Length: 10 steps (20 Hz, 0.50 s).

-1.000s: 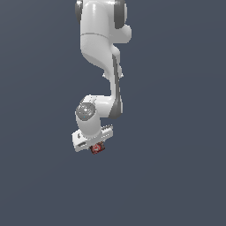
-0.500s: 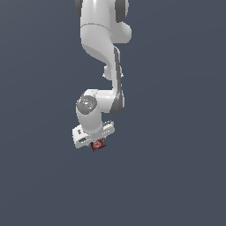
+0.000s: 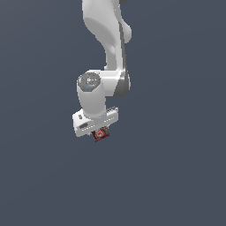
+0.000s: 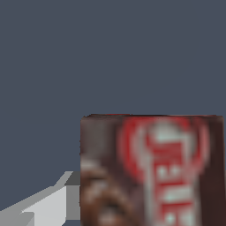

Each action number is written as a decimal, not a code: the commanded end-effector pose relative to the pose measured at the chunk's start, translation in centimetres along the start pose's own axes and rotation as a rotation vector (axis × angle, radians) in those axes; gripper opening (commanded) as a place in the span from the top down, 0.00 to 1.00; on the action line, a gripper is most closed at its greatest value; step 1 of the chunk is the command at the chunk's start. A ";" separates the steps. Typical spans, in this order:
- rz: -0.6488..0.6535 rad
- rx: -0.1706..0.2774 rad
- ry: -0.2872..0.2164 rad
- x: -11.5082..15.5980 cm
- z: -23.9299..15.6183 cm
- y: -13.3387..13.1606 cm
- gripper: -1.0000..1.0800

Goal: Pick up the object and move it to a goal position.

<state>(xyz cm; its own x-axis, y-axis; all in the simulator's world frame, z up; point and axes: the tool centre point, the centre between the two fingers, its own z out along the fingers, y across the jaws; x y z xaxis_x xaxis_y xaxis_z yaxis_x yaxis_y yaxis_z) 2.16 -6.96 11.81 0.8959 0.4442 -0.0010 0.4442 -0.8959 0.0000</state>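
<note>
The object point(image 3: 101, 134) is a small dark red-brown box with red and white label print. In the exterior view it sits just under the white hand of my gripper point(image 3: 100, 132), held between the fingers, above the plain grey ground. In the wrist view the object point(image 4: 152, 170) fills much of the picture, close to the camera, with one grey finger point(image 4: 48, 203) showing beside it. The other finger is hidden behind the box. The gripper is shut on the box.
The white arm point(image 3: 108, 48) comes down from the top of the exterior view. Around it is only a flat dark grey surface point(image 3: 176, 167). No goal marker shows.
The arm has moved slightly toward the exterior view's right and a little up over the last second, carrying the box with it. The grip on the box has not changed.
</note>
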 end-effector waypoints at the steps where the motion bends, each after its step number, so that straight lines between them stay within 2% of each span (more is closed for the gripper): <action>1: 0.000 -0.001 0.000 -0.3 -2.6 -0.9 1.00; 10: 0.000 -0.001 0.000 -1.5 -12.7 -4.1 1.00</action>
<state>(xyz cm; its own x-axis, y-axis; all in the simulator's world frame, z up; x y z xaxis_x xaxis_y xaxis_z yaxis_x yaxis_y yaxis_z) -0.53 -4.41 22.80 0.8958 0.4445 -0.0001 0.4445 -0.8958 0.0010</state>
